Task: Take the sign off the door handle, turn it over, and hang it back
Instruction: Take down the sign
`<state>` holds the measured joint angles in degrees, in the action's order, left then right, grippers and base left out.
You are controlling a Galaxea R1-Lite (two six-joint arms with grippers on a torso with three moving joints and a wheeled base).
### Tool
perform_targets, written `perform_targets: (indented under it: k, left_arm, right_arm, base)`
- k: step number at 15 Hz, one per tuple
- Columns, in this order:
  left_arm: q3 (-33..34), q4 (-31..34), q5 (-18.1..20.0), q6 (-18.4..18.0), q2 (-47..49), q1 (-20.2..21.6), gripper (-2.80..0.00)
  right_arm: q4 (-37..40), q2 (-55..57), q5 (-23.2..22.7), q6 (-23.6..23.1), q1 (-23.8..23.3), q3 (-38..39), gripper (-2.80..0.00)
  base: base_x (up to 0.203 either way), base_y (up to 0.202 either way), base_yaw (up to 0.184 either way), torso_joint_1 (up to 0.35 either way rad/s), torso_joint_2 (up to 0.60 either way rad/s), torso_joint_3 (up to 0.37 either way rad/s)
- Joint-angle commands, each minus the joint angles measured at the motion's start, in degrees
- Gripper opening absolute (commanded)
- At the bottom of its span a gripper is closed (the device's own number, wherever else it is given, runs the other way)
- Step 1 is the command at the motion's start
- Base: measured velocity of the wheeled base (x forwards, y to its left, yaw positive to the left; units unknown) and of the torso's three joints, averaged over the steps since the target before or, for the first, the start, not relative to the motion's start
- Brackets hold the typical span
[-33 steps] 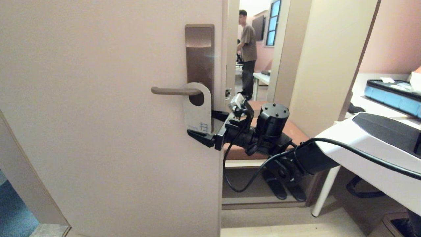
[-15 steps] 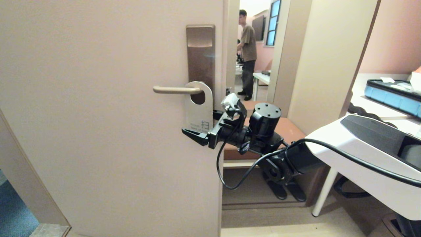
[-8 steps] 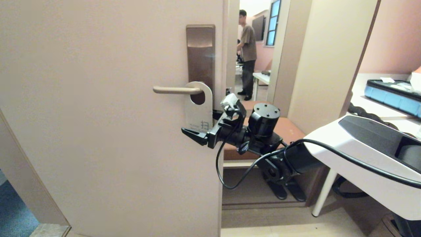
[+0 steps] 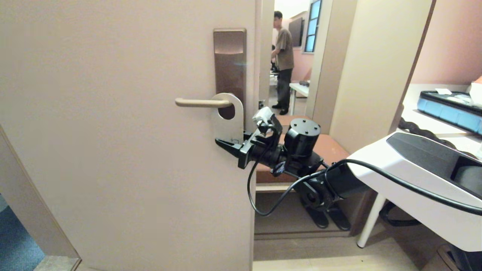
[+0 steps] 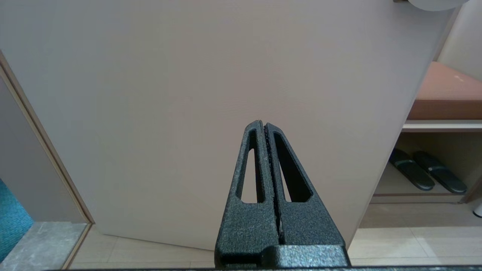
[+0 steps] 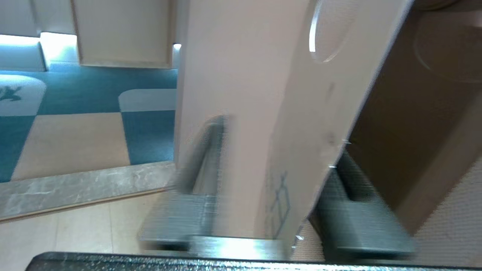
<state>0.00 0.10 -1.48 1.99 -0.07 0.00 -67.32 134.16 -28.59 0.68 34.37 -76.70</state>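
The door (image 4: 120,150) fills the left and middle of the head view, standing ajar. On the right of the frame a white desk (image 4: 414,195) juts in, and through the gap at upper centre a person (image 4: 283,62) stands far off in another room. A tall brown lock plate (image 4: 229,60) sits on the door near its edge, upper centre. The handle (image 4: 196,102) runs level from it toward the left.

The right arm reaches in from the lower right, a black cable looping under it. The right pincer (image 4: 235,143) is at the sign's lower end, one finger in front of the card and one behind; whether they already pinch it I cannot tell, as the wrist view is blurred.

The sign (image 4: 228,120) hangs on the handle by its oval hole, white face outward, just below the plate's middle.

The left pincer (image 5: 265,130) shows only in its own wrist view, fingers pressed together on nothing, facing the lower door.
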Motion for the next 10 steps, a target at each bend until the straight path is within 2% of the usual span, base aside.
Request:
perform_targets:
  k: [1,10]
  left_arm:
    - [0.00,0.00,-0.02,0.03,0.07,0.00,-2.80]
    - [0.00,-0.01,-0.02,0.03,0.07,0.00,-2.80]
  right_arm:
    - [-0.53,-0.12,0.68,-0.07,0.00,0.04,-2.80]
    - [-0.62,-0.30,1.25,-0.33,0.00,0.06,-2.80]
  base:
    - [0.000,0.000,0.000,0.000,0.00,0.000]
    - [0.000,0.000,0.000,0.000,0.00,0.000]
